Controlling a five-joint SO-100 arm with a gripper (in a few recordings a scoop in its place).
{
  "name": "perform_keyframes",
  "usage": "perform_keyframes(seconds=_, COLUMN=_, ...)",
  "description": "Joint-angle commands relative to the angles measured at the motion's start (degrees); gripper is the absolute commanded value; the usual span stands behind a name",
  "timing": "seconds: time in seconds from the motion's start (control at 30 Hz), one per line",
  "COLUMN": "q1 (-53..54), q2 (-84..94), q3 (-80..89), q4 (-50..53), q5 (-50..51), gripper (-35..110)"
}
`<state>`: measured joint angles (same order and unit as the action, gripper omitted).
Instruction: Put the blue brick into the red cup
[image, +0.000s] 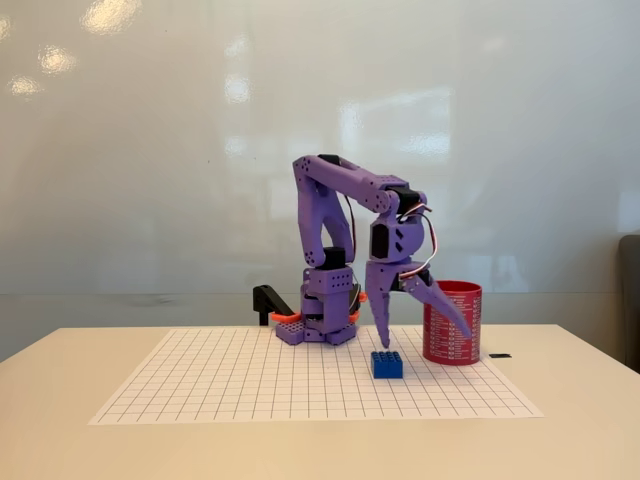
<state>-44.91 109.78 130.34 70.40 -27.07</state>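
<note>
The fingers (415, 325) of the purple arm (335, 215) are spread apart and hold nothing. One finger (382, 315) points almost straight down, and its tip stands just above the blue brick (387, 364), a little over its left part as the fixed view shows it. I cannot tell if the tip touches the studs or stays a bit over them. The other finger (440, 305) goes out to the right and downward, and its tip is seen in front of the red cup (453, 322), near the middle of the cup's side.

The blue brick lies flat on the white grid sheet (250, 380), studs up, near the right part of the sheet. The red cup stands upright just to the right of the brick and a little behind it, with a small gap between them. The cup is much taller than the brick and has columns of small white text on its side.

The arm rises from its base (320, 325) at the far edge of the sheet, bends forward at the top and comes down to the fingers. A black and orange clamp (270, 303) is at the left of the base. The sheet lies on a pale tabletop (60, 430). A small dark object (500, 355) lies on the tabletop to the right of the cup. Behind all is a shiny whitish wall (150, 150).
</note>
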Motion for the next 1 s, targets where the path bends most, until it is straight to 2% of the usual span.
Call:
perform_keyframes(seconds=0.0, q1=-1.8, q2=4.6, q3=1.7, q4=1.8, q5=-3.1, gripper=53)
perform_keyframes(seconds=0.27, q1=-2.0, q2=7.3, q3=6.7, q4=2.1, q5=-7.5, gripper=53)
perform_keyframes(seconds=0.73, q1=3.2, q2=5.0, q3=15.5, q4=-11.1, q5=-11.3, gripper=48)
perform_keyframes(seconds=0.97, q1=6.8, q2=6.5, q3=20.0, q4=-11.5, q5=-19.2, gripper=48)
